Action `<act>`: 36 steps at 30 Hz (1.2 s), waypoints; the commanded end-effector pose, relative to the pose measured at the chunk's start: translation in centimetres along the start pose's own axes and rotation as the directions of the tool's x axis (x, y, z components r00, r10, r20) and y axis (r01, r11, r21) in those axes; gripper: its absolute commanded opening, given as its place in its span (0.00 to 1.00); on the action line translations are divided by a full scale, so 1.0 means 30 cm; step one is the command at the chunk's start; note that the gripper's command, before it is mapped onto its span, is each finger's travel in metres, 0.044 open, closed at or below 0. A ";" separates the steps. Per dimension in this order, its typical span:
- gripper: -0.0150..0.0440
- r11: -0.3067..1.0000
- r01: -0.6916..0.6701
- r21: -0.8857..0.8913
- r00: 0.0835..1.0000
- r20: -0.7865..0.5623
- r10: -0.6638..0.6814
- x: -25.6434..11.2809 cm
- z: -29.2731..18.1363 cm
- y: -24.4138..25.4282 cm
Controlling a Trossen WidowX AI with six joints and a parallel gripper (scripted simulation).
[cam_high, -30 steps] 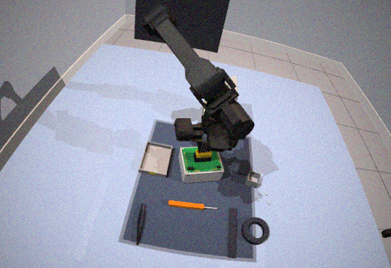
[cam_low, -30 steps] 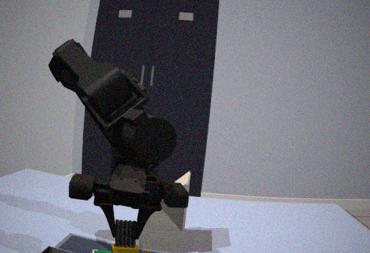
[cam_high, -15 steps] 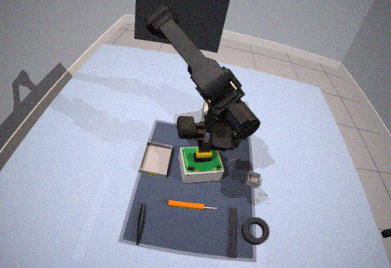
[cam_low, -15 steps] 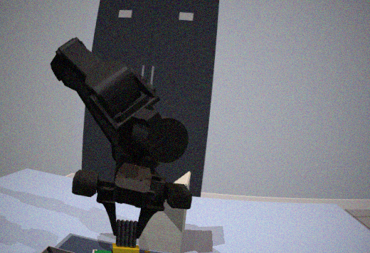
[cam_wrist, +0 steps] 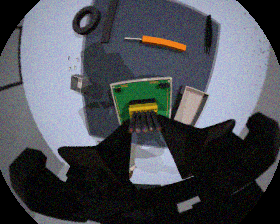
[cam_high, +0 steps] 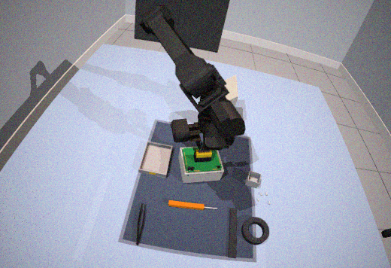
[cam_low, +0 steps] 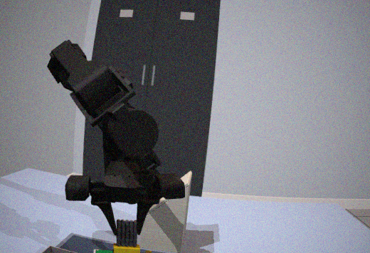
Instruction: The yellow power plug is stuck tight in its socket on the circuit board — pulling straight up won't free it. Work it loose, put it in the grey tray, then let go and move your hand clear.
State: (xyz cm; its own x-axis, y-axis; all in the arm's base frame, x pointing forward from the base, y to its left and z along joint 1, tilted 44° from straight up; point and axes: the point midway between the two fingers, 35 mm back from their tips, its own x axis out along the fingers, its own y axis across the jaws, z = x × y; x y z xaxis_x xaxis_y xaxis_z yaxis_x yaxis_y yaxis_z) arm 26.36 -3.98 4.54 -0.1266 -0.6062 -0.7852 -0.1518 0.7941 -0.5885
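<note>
One grey tray (cam_high: 142, 168) (cam_wrist: 206, 100); one orange screwdriver (cam_high: 186, 205) (cam_wrist: 164, 43); one black ring (cam_high: 245, 230) (cam_wrist: 76, 20); two cabinet handles (cam_low: 144, 74).

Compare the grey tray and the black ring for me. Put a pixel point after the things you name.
The grey tray (cam_high: 168, 161) (cam_wrist: 204, 106) is rectangular and walled, with a floor; the black ring (cam_high: 245, 231) (cam_wrist: 77, 21) is round with an open middle. The tray is pale, the ring black. The tray sits beside the circuit board, the ring beside the dark bar. Neither is held.
</note>
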 end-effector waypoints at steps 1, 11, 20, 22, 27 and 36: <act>0.25 1.000 0.023 0.007 1.000 0.019 -0.023 -0.026 0.002 -0.004; 0.25 0.970 0.242 0.011 0.970 0.017 -0.242 -0.025 0.002 0.061; 0.25 0.998 0.061 0.008 0.998 0.020 -0.061 -0.039 0.002 0.008; 0.25 1.000 0.010 0.007 1.000 0.020 -0.010 -0.043 0.001 -0.006; 0.25 1.000 -0.026 0.006 0.999 0.019 0.026 -0.048 0.001 -0.016; 0.25 0.982 0.190 0.010 0.982 0.018 -0.190 -0.049 0.002 0.048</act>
State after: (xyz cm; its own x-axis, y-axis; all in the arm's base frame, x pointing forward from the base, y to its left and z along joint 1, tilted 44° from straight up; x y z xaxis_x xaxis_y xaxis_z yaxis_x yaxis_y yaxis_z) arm 26.30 -3.14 4.95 -0.1146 -0.6825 -0.7219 -0.1478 0.7303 -0.6670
